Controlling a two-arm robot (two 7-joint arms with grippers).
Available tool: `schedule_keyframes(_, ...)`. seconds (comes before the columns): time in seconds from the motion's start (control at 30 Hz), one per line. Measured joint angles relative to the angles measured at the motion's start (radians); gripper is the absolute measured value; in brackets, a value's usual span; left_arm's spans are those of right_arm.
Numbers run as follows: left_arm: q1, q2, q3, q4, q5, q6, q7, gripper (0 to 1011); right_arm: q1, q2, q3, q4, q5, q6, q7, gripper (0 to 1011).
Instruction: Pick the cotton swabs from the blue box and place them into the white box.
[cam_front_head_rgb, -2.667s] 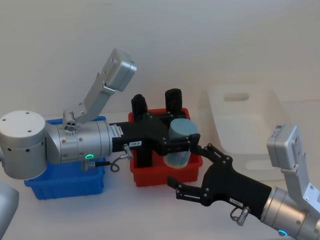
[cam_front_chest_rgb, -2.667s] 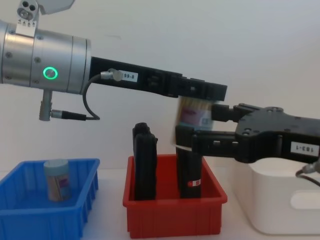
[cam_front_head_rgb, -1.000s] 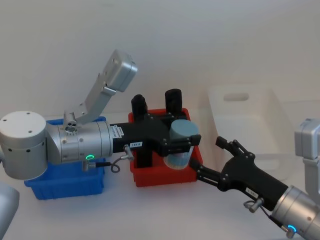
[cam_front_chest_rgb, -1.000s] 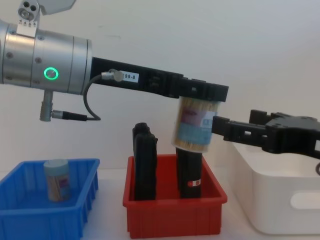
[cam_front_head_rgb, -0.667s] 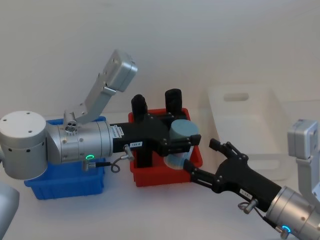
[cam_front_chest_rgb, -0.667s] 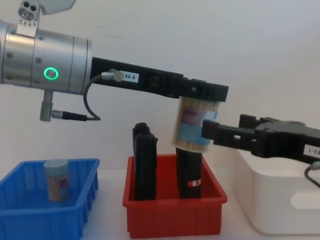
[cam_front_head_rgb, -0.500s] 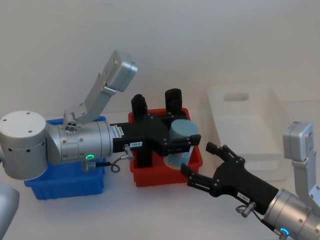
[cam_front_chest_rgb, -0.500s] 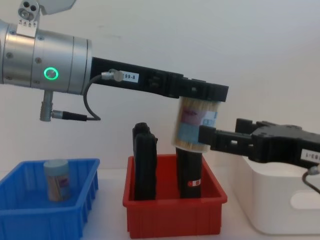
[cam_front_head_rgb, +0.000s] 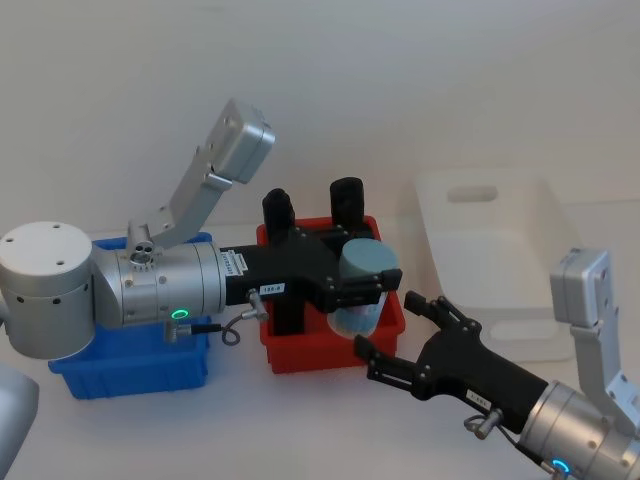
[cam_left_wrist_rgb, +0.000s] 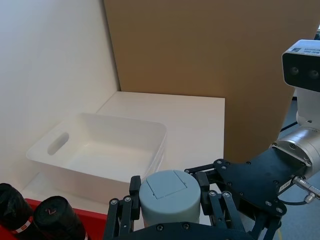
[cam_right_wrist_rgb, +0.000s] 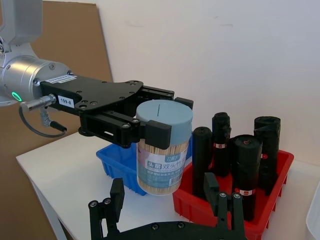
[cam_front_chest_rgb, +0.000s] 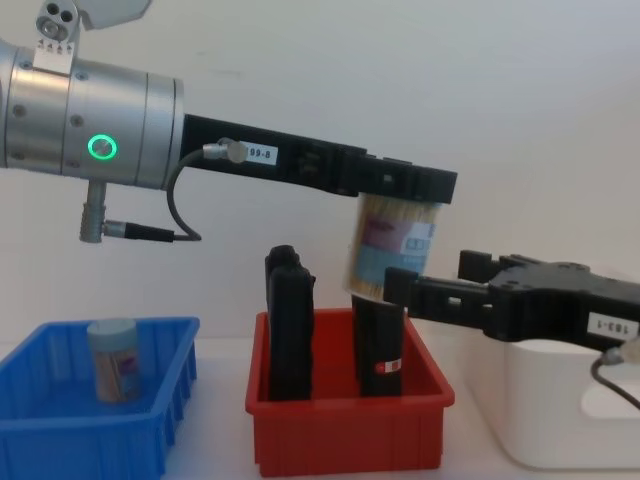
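Note:
My left gripper (cam_front_head_rgb: 358, 288) is shut on a jar of cotton swabs (cam_front_head_rgb: 362, 272) with a pale blue lid, held upright in the air above the red bin (cam_front_head_rgb: 318, 356). The jar (cam_front_chest_rgb: 392, 240) hangs clear of the bin. From the right, my right gripper (cam_front_head_rgb: 388, 324) stands open just in front of the jar's lower half, one finger (cam_right_wrist_rgb: 117, 194) to each side of the jar (cam_right_wrist_rgb: 161, 150). A second cotton swabs jar (cam_front_chest_rgb: 113, 359) stands in the blue box (cam_front_chest_rgb: 55, 432). The white box (cam_front_head_rgb: 432, 192) lies at the right.
Tall black upright objects (cam_front_chest_rgb: 288, 320) stand in the red bin (cam_front_chest_rgb: 350, 436), right under the held jar. The white box (cam_front_chest_rgb: 560, 420) sits just right of the bin, behind my right arm. A brown board (cam_left_wrist_rgb: 210, 45) rises beyond the table's end.
My right gripper has shifted slightly beside the jar, its open fingers now level with the jar's lower part. The left arm and jar have stayed still.

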Motion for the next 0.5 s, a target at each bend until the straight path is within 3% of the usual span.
schedule_keyframes(0.5,0.0,0.0,0.0,0.0,0.0,0.0,0.0,670,0.044,-0.039,-0.012,0.042,0.001,-0.014,-0.012,1002)
